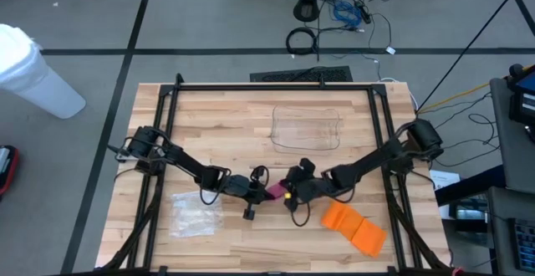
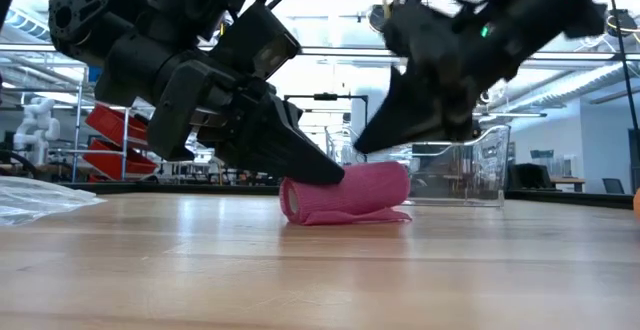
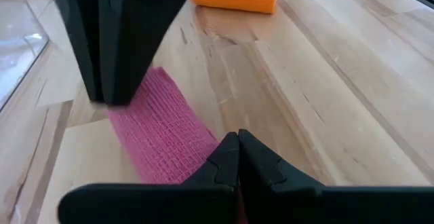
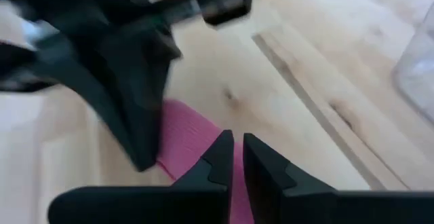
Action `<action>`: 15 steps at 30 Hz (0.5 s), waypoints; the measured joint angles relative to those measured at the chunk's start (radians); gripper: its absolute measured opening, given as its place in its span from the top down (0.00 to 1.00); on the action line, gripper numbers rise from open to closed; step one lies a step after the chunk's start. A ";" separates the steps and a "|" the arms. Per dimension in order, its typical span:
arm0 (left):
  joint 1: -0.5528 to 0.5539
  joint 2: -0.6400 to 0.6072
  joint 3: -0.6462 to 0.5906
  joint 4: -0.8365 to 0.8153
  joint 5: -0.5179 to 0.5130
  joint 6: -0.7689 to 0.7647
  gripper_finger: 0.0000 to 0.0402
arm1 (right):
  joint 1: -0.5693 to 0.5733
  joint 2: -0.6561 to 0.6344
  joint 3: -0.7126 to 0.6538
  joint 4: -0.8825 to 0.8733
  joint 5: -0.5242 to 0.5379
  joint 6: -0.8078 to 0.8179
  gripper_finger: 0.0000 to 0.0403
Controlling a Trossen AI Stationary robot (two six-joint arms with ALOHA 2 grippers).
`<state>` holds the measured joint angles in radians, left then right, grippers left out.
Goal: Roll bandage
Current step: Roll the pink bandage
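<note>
A pink bandage, rolled into a short roll, lies on its side on the wooden table; it also shows in the high view. My left gripper is shut, with its tips on the roll's upper left side. It also shows in the left wrist view. My right gripper is shut or nearly so, and its tips stand just above the roll's top right. It also shows in the right wrist view. My left gripper presses its shut fingertips on the roll's upper side near its left end. The fingers slant down from the table's left. The roll lies on the table. My right gripper's fingertips are just above the bandage, slanting down from the right.
An orange bandage lies near the front right. A clear plastic bag lies at the front left. A clear box stands behind the grippers. Black frame rails run along the table's sides.
</note>
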<state>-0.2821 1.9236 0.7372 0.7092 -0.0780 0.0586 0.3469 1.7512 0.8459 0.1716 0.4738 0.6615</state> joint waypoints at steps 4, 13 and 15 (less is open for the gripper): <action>0.000 0.000 0.001 0.000 0.000 0.000 0.98 | -0.020 0.027 0.000 -0.006 -0.025 0.006 0.95; -0.007 -0.020 0.000 0.000 0.055 -0.024 0.98 | 0.049 0.045 0.002 -0.016 0.007 0.056 0.95; -0.009 -0.037 0.000 -0.004 0.059 -0.023 0.98 | 0.065 0.046 0.002 -0.021 0.021 0.067 0.95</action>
<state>-0.2916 1.8866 0.7368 0.7049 -0.0189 0.0353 0.4115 1.7971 0.8478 0.1506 0.4947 0.7282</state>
